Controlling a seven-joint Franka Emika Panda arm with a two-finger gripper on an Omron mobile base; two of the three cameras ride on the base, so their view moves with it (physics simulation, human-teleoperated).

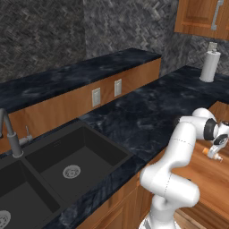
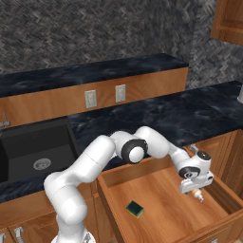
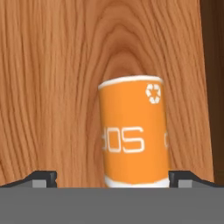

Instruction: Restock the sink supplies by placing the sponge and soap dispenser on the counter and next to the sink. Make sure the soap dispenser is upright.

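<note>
We reach our white arm down into an open wooden drawer [image 2: 161, 209] below the black marble counter [image 2: 180, 116]. Our tool [image 2: 197, 190] hangs low at the drawer's right side, and its two dark fingertips [image 3: 43, 178] stand wide apart, one on each side of the soap dispenser [image 3: 133, 133] without closing on it. In the hand view the dispenser is an amber-orange bottle with white lettering and a recycling mark, lying on the wood grain of the drawer floor, its flat base turned away from the tool. From the left base view a small piece of the orange bottle [image 1: 206, 152] shows just beside the tool [image 1: 218, 154]. The sponge [image 2: 135, 209], yellow with a dark green layer on top, lies flat on the drawer floor toward the front, well apart from the tool and the bottle. The dark double-basin sink [image 1: 67, 167] with its silver drains is set into the counter to the left, with a curved grey faucet [image 1: 10, 134] behind it. A white paper towel roll [image 1: 210, 65] stands upright on the far right counter.
</note>
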